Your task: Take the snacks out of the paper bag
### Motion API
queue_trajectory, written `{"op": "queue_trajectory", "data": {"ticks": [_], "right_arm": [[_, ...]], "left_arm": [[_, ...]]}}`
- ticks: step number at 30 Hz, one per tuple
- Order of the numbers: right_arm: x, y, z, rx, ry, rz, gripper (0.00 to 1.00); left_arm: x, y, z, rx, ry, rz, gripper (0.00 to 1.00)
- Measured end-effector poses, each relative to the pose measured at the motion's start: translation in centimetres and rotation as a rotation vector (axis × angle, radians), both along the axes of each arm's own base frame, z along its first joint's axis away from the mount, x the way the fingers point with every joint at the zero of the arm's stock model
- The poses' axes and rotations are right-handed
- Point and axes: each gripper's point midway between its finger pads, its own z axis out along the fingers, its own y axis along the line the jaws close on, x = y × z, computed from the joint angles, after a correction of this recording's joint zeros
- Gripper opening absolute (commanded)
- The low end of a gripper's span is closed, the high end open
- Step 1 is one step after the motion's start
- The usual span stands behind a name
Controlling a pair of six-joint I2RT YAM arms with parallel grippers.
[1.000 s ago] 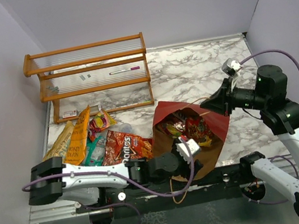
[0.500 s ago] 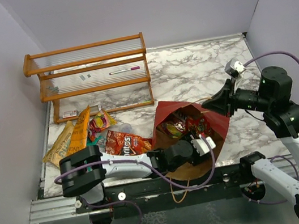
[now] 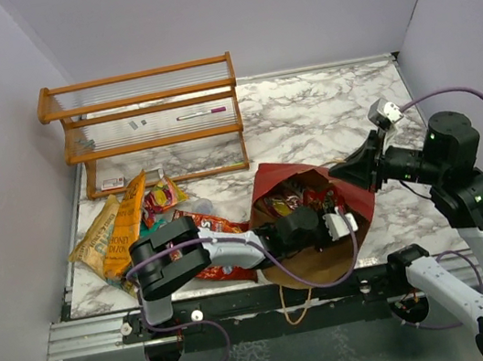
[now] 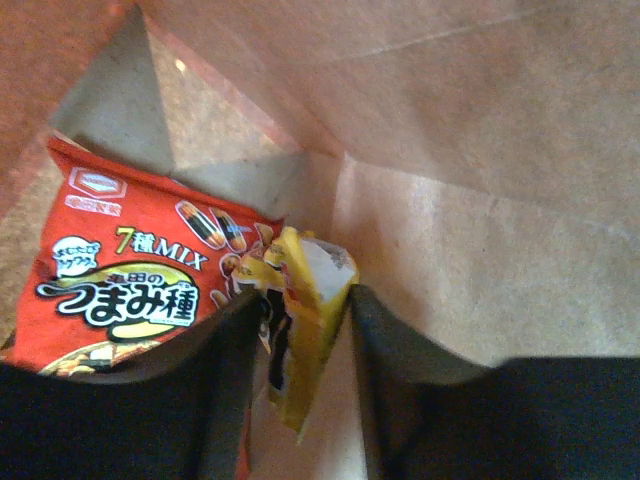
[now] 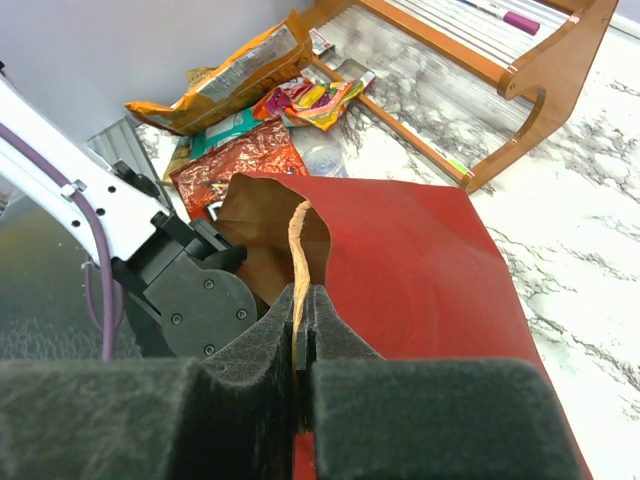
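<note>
Bag lies at 5 o'clock on bench; right claw pinches its 2 o'clock cord handle. Left claw, inside bag, grips yellow packet, red packet at its 9 o'clock.

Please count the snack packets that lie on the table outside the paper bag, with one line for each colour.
Tan long foil packet: 1
Orange long foil packet: 1
Multicoloured small plastic packet: 1
Teal plastic packet: 1
Red crinkly foil packet: 1
Total: 5
</note>
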Motion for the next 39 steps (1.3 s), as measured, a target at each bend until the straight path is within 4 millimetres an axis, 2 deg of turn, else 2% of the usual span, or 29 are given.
{"op": "queue_trajectory", "data": {"ticks": [2,6,11,16,21,24,27,32,35,37,39], "right_arm": [[-0.2,-0.1,0.0,-0.001,-0.005,-0.001,0.02],[-0.5,-0.4,0.0,-0.011,-0.014,-0.017,0.02],[-0.6,-1.2,0.0,-0.025,-0.039,-0.071,0.02],[0.1,-2.7,0.1,-0.037,-0.064,-0.193,0.02],[1.6,-5.0,-0.6,-0.041,-0.048,-0.377,0.02],[2.5,-6.2,-1.1,-0.043,-0.03,-0.474,0.02],[3.1,-7.0,-1.5,-0.04,-0.018,-0.536,0.02],[3.3,-7.2,-1.1,-0.021,-0.031,-0.562,0.02],[3.3,-7.2,-0.7,-0.01,-0.043,-0.563,0.02],[3.3,-7.2,-0.6,-0.007,-0.047,-0.563,0.02],[3.2,-7.3,-0.5,-0.004,-0.053,-0.563,0.02]], "left_arm": [[0.0,-0.2,0.8,-0.019,0.004,-0.001,0.14],[-0.5,0.6,2.6,-0.035,0.036,0.007,0.0],[-1.9,3.1,8.0,-0.113,0.076,0.016,0.0],[-4.3,6.3,13.8,-0.216,0.13,0.0,0.0],[-6.4,9.3,17.4,-0.261,0.204,-0.032,0.0],[-7.5,11.8,19.4,-0.286,0.254,-0.031,0.0],[-8.1,14.9,22.5,-0.364,0.285,-0.009,0.0],[-7.0,20.8,27.9,-0.536,0.316,0.14,0.0],[-5.5,23.7,28.9,-0.572,0.334,0.275,0.0],[-4.1,25.0,27.8,-0.54,0.351,0.398,0.0],[-2.7,26.2,25.5,-0.477,0.374,0.541,0.0]]}}
